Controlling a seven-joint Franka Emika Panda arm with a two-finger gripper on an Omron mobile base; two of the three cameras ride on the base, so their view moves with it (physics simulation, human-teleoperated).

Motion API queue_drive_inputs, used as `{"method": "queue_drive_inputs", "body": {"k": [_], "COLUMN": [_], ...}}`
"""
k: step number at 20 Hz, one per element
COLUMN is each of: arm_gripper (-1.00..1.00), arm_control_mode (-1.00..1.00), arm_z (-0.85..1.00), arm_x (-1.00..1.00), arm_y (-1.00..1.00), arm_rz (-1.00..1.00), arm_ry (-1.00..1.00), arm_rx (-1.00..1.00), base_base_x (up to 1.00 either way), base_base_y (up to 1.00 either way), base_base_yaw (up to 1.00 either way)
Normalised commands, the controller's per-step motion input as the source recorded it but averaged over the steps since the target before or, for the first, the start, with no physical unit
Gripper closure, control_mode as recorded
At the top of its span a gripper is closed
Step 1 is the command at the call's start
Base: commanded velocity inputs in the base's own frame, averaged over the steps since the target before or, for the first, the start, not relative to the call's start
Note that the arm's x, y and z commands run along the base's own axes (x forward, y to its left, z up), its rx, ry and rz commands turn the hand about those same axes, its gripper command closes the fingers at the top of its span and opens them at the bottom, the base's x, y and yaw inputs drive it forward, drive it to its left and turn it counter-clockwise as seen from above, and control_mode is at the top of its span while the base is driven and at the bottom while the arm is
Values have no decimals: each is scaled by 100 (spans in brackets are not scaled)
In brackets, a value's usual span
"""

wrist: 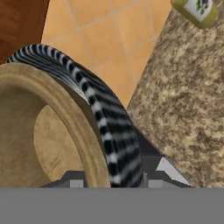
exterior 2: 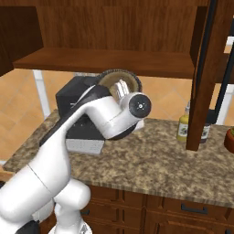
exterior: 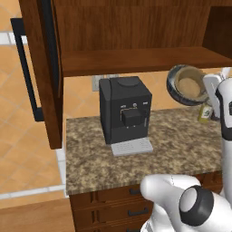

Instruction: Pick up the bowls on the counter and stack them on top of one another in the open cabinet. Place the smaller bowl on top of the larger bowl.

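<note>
The larger bowl [exterior: 185, 84], blue-grey and striped outside with the smaller tan bowl inside, hangs tilted on its side in the air just under the cabinet shelf [exterior: 136, 59]. My gripper [exterior: 205, 90] is shut on its rim from the right. In the right base view the larger bowl [exterior 2: 119, 78] peeks out behind the wrist, where the gripper [exterior 2: 121, 87] holds it. In the hand view the bowl's rim [wrist: 105, 127] runs between the fingertips [wrist: 75, 182], with the gripper [wrist: 116, 181] shut on it. The counter [exterior: 90, 154] lies below. The smaller tan bowl is nested in the larger one.
A black coffee machine [exterior: 124, 113] stands at the back of the counter, left of the bowl. A yellow-green bottle [exterior 2: 183, 125] and a dark bottle [exterior 2: 205, 132] stand to the right. The open cabinet door [exterior: 41, 68] with its black handle juts out at the left; another door [exterior 2: 208, 68] hangs at the right.
</note>
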Motion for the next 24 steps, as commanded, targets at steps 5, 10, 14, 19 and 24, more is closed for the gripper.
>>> {"method": "queue_drive_inputs", "body": {"k": [5, 10, 14, 19, 24], "arm_gripper": [100, 100, 100, 100, 100], "arm_control_mode": [-100, -100, -100, -100, -100], "arm_z": [100, 100, 83, 2, -31], "arm_x": [-15, 64, 96, 100, 91], "arm_y": [66, 66, 5, -10, 1], "arm_rz": [-2, -7, -6, -7, -12], "arm_ry": [-9, 5, 24, 17, 11], "arm_rx": [-2, -2, 7, 13, 3], "base_base_x": [0, 0, 0, 0, 0], "base_base_y": [0, 0, 0, 0, 0], "base_base_yaw": [0, 0, 0, 0, 0]}}
